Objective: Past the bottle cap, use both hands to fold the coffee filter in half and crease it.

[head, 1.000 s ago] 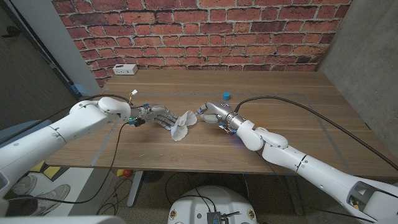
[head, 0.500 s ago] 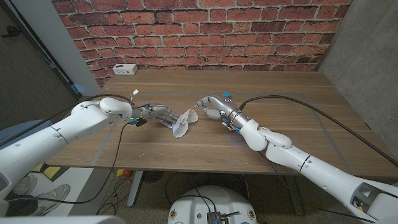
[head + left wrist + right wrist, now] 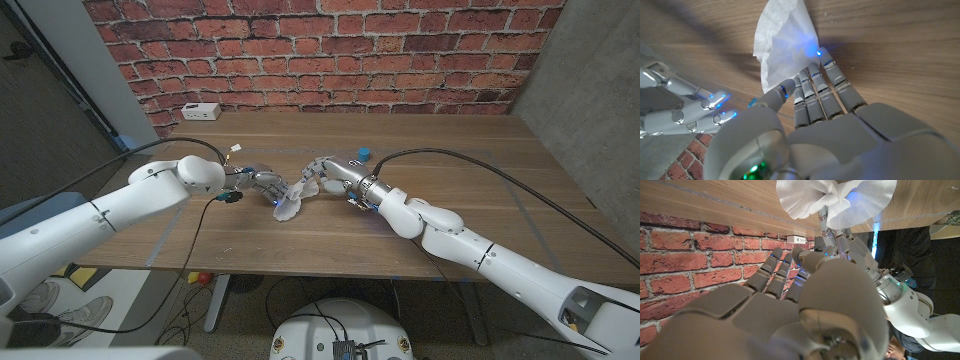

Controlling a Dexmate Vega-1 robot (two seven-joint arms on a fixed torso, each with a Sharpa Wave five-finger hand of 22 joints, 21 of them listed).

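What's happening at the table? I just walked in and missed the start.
The robot is working a white coffee filter on the wooden table. Its left hand has its fingers on the filter, and its right hand reaches in from the other side. The filter looks crumpled, not neatly folded. A blue bottle cap sits behind.

Only the left hand's fingers (image 3: 268, 184) touch the crumpled coffee filter (image 3: 291, 203).
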